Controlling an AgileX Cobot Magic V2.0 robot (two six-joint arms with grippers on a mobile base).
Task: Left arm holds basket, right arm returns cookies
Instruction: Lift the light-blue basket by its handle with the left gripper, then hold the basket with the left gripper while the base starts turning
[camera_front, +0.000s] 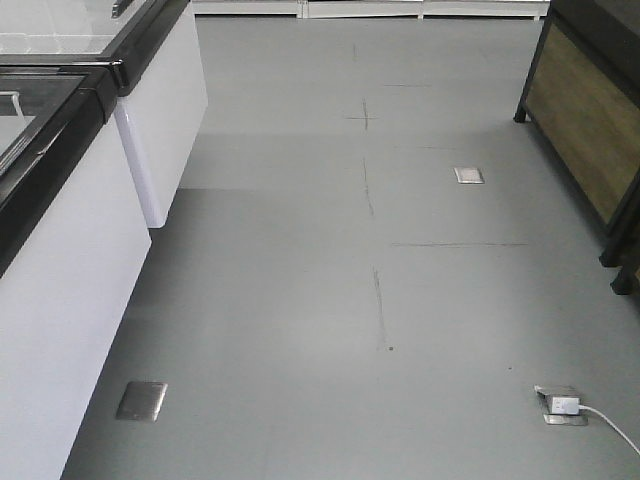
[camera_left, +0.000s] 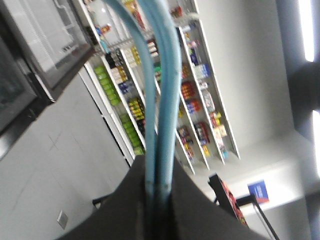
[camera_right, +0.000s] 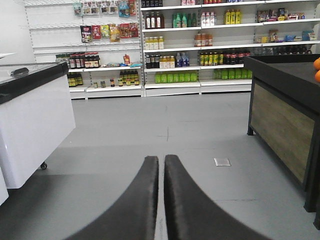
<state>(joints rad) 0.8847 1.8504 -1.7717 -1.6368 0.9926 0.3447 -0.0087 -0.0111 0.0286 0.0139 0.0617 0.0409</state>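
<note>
In the left wrist view my left gripper is shut on the two light blue looped handles of the basket; the basket body is out of view. In the right wrist view my right gripper is shut and empty, its black fingers nearly touching, held above the grey floor and facing the shelves. The cookies box is not in view. Neither arm shows in the front view.
A white chest freezer with black rim stands at the left, also in the right wrist view. A dark wooden-panelled stand is at the right. Stocked shelves line the far wall. Floor outlets and a white plug lie on the floor.
</note>
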